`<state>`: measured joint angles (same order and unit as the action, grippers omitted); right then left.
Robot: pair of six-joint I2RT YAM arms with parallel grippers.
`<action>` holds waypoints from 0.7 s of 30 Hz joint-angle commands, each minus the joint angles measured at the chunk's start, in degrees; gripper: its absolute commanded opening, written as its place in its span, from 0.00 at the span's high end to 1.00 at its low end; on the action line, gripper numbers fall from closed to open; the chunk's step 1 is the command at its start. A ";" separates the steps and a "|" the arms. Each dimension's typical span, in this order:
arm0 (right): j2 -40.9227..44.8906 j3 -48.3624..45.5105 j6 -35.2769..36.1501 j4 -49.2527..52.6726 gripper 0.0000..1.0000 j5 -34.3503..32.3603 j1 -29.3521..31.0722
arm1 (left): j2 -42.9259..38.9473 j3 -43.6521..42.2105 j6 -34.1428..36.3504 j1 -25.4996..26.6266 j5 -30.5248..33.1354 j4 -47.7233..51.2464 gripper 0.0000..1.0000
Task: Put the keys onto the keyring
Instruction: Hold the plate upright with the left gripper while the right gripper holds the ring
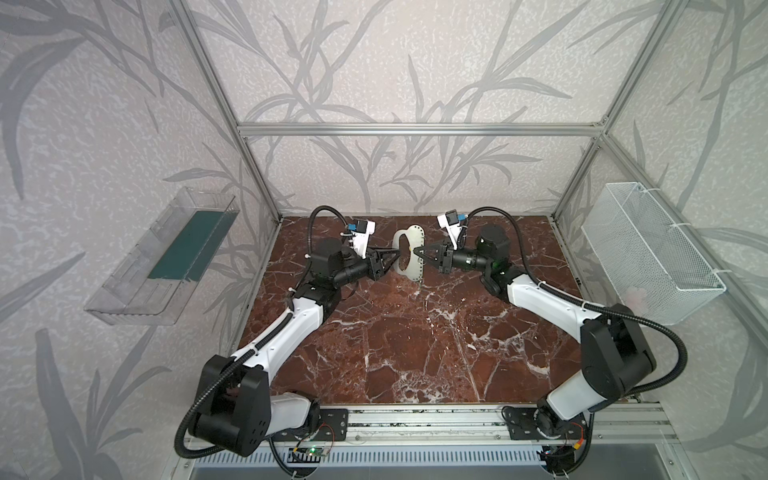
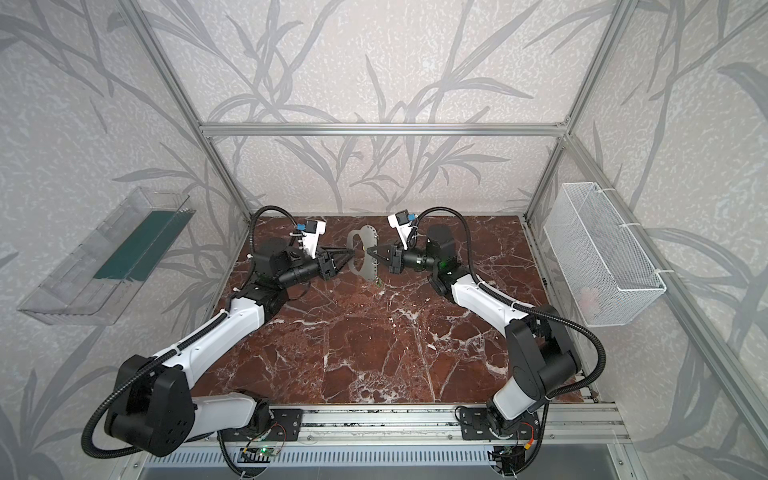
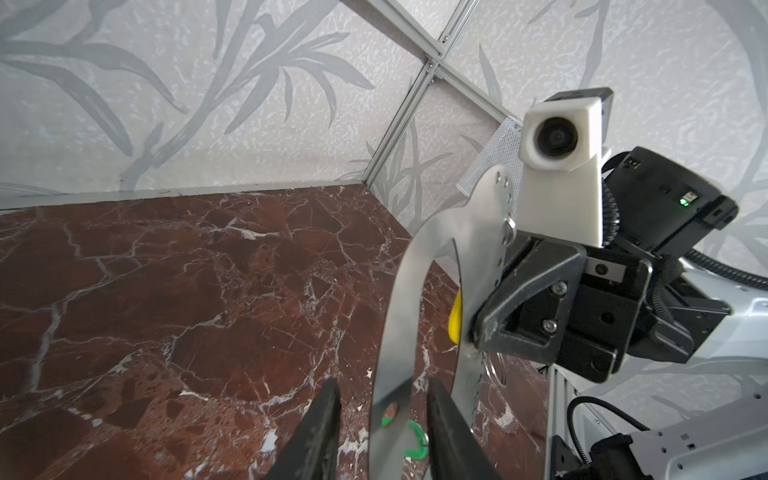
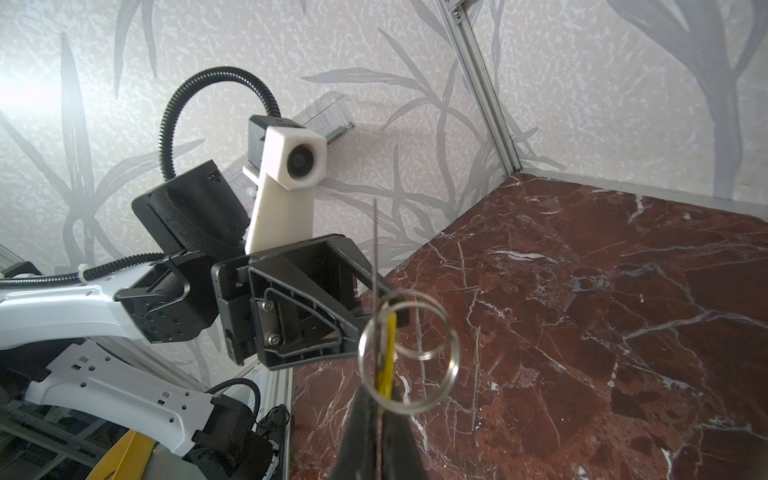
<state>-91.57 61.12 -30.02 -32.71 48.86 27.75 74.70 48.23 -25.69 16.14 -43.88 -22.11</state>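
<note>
The keyring (image 1: 417, 239) (image 2: 369, 237), a pale-grey plate with a big cutout, stands upright in the air at the back middle of the table. My right gripper (image 1: 415, 252) (image 4: 380, 399) is shut on its holed edge (image 3: 469, 232), with the yellow key (image 3: 456, 318) (image 4: 390, 353) lying against the plate at the jaws. Two metal split rings (image 4: 409, 353) hang through the plate there. My left gripper (image 1: 397, 253) (image 3: 382, 384) is open, its fingers on either side of the plate's thin band without touching it. The green key (image 3: 415, 438) (image 2: 379, 284) hangs at the plate's lower end.
The red marble table (image 1: 415, 353) lies below the plate. A clear plastic bin (image 1: 166, 257) hangs on the left wall. A white wire basket (image 1: 652, 249) hangs on the right wall. Aluminium frame posts (image 1: 257, 174) stand at the back corners.
</note>
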 commanded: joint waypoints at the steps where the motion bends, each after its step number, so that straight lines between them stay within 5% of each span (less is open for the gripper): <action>1: -0.61 -0.05 -0.93 -4.05 1.00 1.77 -0.28 | 0.70 -0.19 -3.35 -0.41 -4.22 -6.18 0.65; 15: -1.33 -0.02 -1.18 -3.47 1.00 0.06 -0.51 | 0.54 -1.23 -5.59 -0.67 -5.81 -10.83 1.00; 21: -1.42 0.09 -1.10 -2.33 0.95 -1.24 -0.71 | 0.49 -1.83 -7.86 -0.67 -5.68 -14.19 1.00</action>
<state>-92.25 61.10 -31.75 -34.50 50.61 27.16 75.68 46.54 -30.94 15.31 -49.54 -31.07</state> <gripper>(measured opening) 0.056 0.095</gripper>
